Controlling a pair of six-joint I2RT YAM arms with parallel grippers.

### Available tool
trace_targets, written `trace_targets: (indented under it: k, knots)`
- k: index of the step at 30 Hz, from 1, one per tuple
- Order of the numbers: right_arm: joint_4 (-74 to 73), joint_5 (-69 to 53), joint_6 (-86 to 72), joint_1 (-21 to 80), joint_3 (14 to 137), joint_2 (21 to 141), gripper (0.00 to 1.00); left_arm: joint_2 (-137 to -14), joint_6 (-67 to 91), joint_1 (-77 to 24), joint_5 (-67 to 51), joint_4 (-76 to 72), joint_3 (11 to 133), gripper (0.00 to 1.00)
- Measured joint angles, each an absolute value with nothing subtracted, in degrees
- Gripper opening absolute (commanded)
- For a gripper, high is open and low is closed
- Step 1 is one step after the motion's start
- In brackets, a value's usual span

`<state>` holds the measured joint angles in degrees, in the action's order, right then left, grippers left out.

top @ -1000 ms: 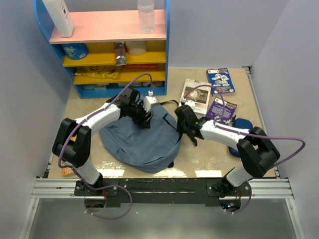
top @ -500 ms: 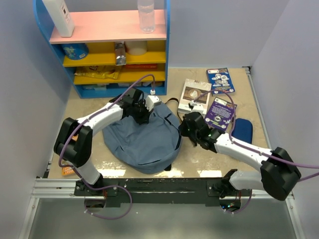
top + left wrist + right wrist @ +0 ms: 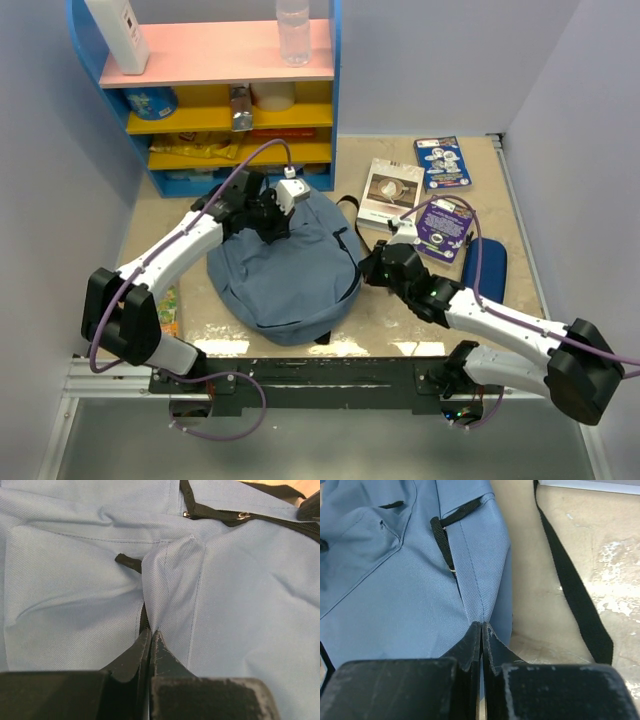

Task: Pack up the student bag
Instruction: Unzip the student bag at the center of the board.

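Note:
The student bag (image 3: 285, 275), a soft slate-blue backpack with black straps, lies flat on the table between the arms. My left gripper (image 3: 274, 224) sits over the upper part of the bag. In the left wrist view its jaws (image 3: 151, 633) are shut on a raised fold of the bag's cloth (image 3: 170, 580). My right gripper (image 3: 369, 268) is at the bag's right side. There its jaws (image 3: 482, 625) are shut on a pinched seam of the cloth (image 3: 475, 575). A black strap (image 3: 575, 595) trails on the table beside it.
A blue shelf unit (image 3: 230, 110) with bottles and packets stands at the back left. Three books (image 3: 390, 190) (image 3: 442, 162) (image 3: 445, 225) lie at the back right, a dark-blue pencil case (image 3: 488, 265) beside them. An orange packet (image 3: 168, 310) lies near the left arm's base.
Both grippers have shut on the bag's cloth. Both have risen a little, and the bag has shifted slightly toward the back.

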<state>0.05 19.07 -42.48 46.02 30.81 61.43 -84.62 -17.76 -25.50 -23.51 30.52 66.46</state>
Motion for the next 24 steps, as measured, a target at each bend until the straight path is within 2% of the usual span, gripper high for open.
trace_targets:
  k: [5,8,9,12,18,24]
  knots:
    - [0.45,20.08,-43.24,47.27,30.81,61.43,0.0,-83.99,-17.76,-21.93,-26.96,32.29,65.32,0.0]
    - [0.78,20.25,-43.7,47.29,30.81,61.73,0.24,-83.85,-17.82,-20.14,-30.02,33.01,65.34,0.0]
    - [0.6,20.6,-43.57,47.29,30.83,61.95,0.37,-83.79,-18.15,-19.81,-30.37,33.34,65.36,0.0]
    - [-1.45,22.26,-42.76,47.11,30.92,63.07,0.51,-83.77,-19.75,-18.31,-31.09,35.59,65.43,0.0]
    - [-3.95,24.08,-38.28,47.13,36.21,64.71,0.51,-83.74,-23.22,-17.47,-34.11,39.07,65.43,0.0]
    - [6.11,16.45,-29.54,47.09,40.29,66.74,0.51,-83.77,-28.36,-17.72,-38.92,42.46,65.45,0.0]
